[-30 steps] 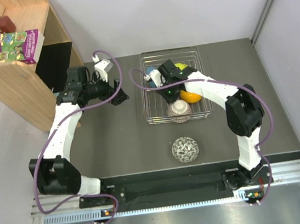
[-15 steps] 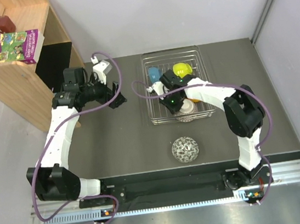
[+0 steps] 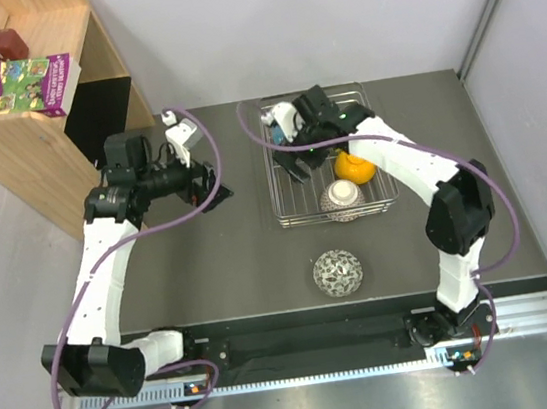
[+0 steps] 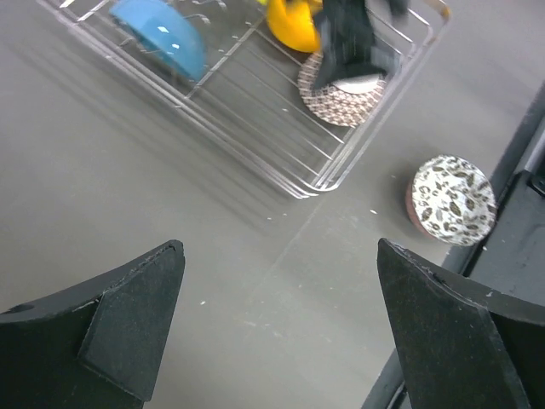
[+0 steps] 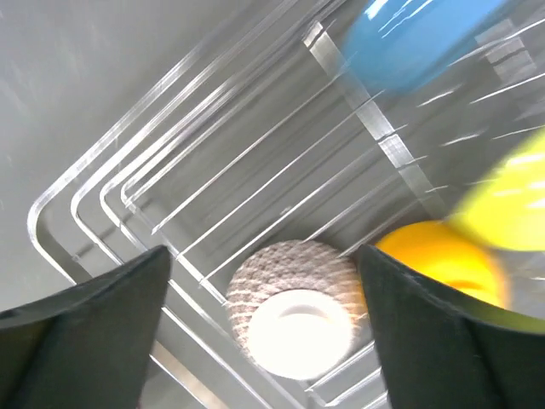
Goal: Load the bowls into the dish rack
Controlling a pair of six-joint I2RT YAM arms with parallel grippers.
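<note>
Step in hand, my guess: fetch last bowl for silver wire dish rack (image 3: 276, 204) at table's far edge.
Right gripper (image 5: 264, 251): fingers apart, empty, over rack's left part.
Rise clear of wires; descend on rim, one finger inside wall.
White brown-patterned round bowl (image 3: 339, 272): upright by near edge, well apart from right gripper.
Left gripper (image 4: 281, 247): spread, empty, left of rack.
</note>
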